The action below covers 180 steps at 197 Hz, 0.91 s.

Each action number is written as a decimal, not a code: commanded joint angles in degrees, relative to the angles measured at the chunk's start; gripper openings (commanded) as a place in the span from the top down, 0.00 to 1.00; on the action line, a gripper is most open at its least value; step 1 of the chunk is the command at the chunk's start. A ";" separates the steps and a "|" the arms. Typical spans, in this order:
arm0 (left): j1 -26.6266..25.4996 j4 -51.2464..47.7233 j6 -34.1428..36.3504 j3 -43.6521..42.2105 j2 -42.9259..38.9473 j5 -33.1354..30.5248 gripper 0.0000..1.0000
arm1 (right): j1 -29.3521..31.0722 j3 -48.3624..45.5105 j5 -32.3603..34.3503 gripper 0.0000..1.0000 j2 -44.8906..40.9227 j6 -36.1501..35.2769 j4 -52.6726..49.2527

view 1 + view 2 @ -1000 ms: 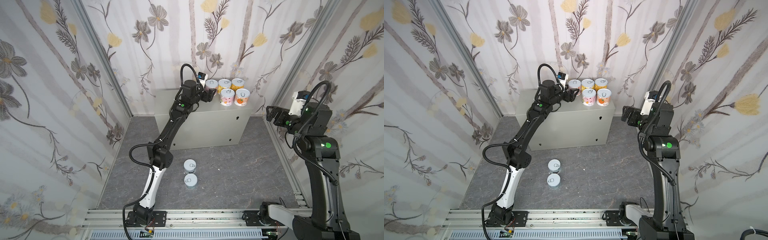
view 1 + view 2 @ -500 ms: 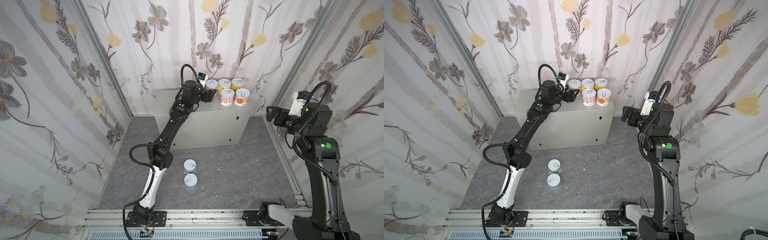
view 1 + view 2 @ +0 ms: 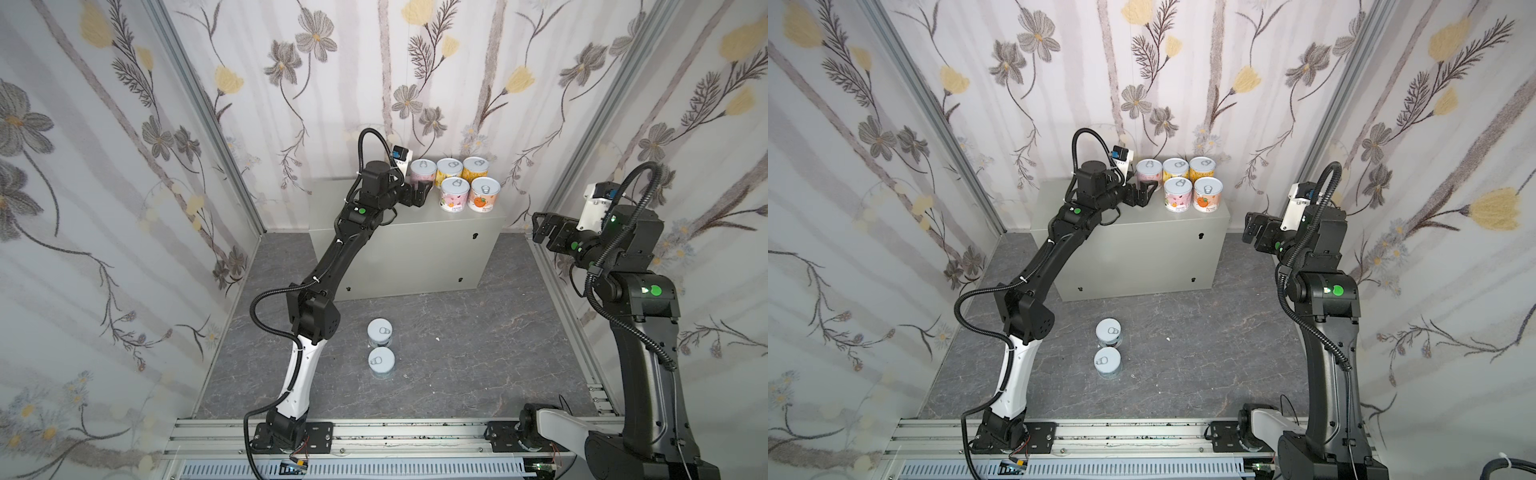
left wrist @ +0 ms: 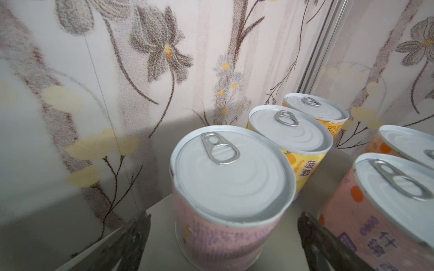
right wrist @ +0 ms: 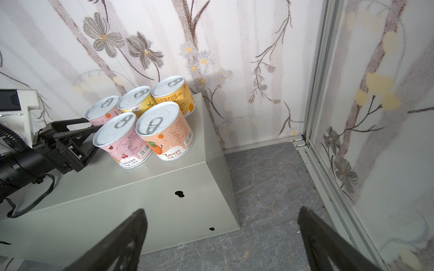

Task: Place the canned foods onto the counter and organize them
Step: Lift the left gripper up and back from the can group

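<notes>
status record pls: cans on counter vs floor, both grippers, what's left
counter: five cans upright, two rows, right end by the wall
back row: back pink can, yellow can, yellow-orange can
front row: front pink can, orange can
floor: near can, far can, upright
left gripper: open, flanking back pink can, not touching
right gripper: open, empty, in air right of counter
remaining: two floor cans
</notes>
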 commanded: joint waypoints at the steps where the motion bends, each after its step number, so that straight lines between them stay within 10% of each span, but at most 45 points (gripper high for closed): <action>1: 0.12 4.74 -1.07 -6.98 -5.46 -1.71 0.00 | -0.04 -0.22 -1.39 0.00 -0.01 0.36 2.76; 180: 0.00 -4.63 -26.81 13.43 1.79 22.68 0.00 | 1.08 -2.51 -4.26 0.00 -3.90 1.29 3.34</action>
